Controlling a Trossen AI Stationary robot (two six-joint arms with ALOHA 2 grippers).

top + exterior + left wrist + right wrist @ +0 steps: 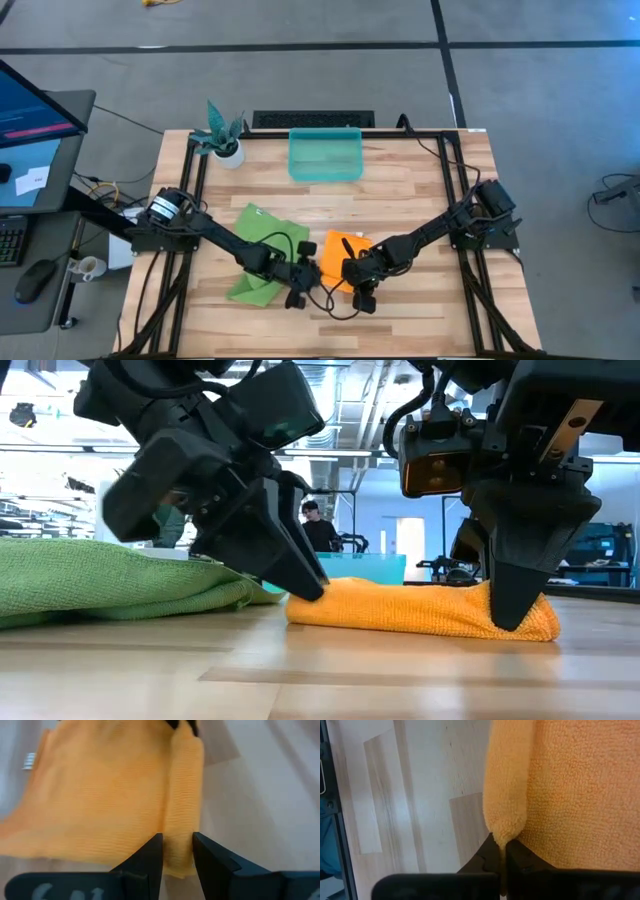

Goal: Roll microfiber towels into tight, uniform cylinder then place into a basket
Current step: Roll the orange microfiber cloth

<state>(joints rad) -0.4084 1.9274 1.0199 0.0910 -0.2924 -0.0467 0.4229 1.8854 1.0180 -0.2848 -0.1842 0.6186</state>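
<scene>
The orange-yellow towel [335, 252] lies on the table, its near edge rolled into a low ridge [420, 610]. My left gripper [177, 851] is part open at the ridge's left end and my right gripper [501, 851] is shut on its right end. In the high view the two grippers [312, 272] [352, 278] stand close together near the table's front. The lime green towel [258, 258] lies crumpled on the table just left of the orange one, under my left arm. The teal basket [325, 170] stands at the far middle of the table. My left gripper is at the rolled near edge of the orange towel at its left end [179, 832] with its two part-open fingers, which lie across the roll. The fingers [300, 582] slant down from the table's left. The roll rests on the table. My right gripper pinches the right end of the rolled edge [501, 832] between its two fingers, only a thin tip of the fold between them. The fingers [515, 605] come steeply from above. The roll lies on the table, and the flat part of the towel [580, 795] spreads beside it.
A small white pot with a teal plant [226, 140] stands at the far left corner. Bare wood [420, 170] lies between the basket and the towels and along the near edge. A person [318, 528] stands in the room beyond the table.
</scene>
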